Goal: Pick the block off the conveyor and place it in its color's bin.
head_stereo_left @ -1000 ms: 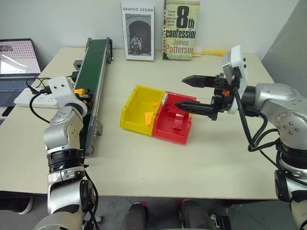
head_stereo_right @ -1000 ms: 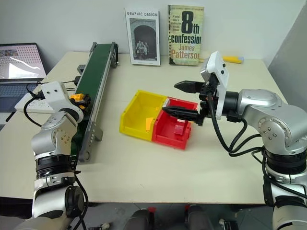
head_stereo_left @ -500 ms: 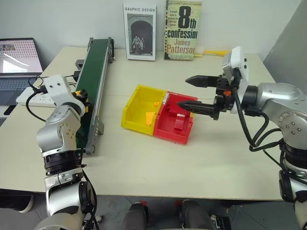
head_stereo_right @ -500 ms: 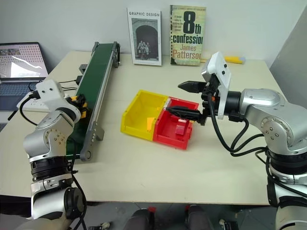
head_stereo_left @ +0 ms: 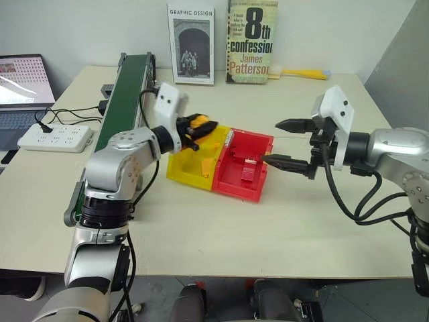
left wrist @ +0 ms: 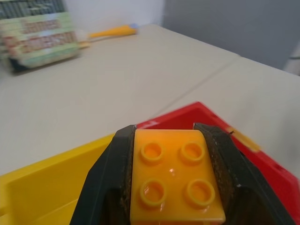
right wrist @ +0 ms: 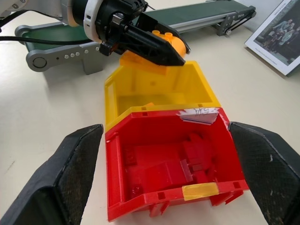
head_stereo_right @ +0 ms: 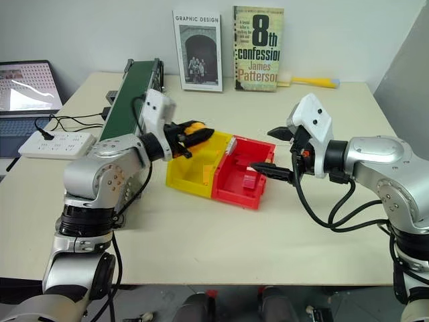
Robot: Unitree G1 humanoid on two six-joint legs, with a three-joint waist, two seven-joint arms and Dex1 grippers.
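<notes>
The orange-yellow block (left wrist: 174, 180) sits studs-up between the fingers of my left gripper (head_stereo_left: 204, 127), which is shut on it. That gripper reaches level over the yellow bin (head_stereo_left: 190, 168), above its opening. The yellow bin is joined to a red bin (head_stereo_left: 244, 176) holding red pieces; a few orange pieces lie inside the yellow one. The dark-green conveyor (head_stereo_left: 125, 94) runs along the left of the table, behind my left arm. My right gripper (head_stereo_left: 285, 142) hangs open just right of the red bin, holding nothing.
Two books (head_stereo_left: 251, 41) lean against the back wall, with a yellow-handled tool (head_stereo_left: 305, 73) beside them. A laptop (head_stereo_left: 23, 77) and a white power strip (head_stereo_left: 53, 136) with cables lie left of the conveyor. Bare tabletop (head_stereo_left: 221, 228) spreads in front of the bins.
My left arm swung right from the conveyor to over the yellow bin, carrying the block. The right gripper drew back slightly to the right and lower.
</notes>
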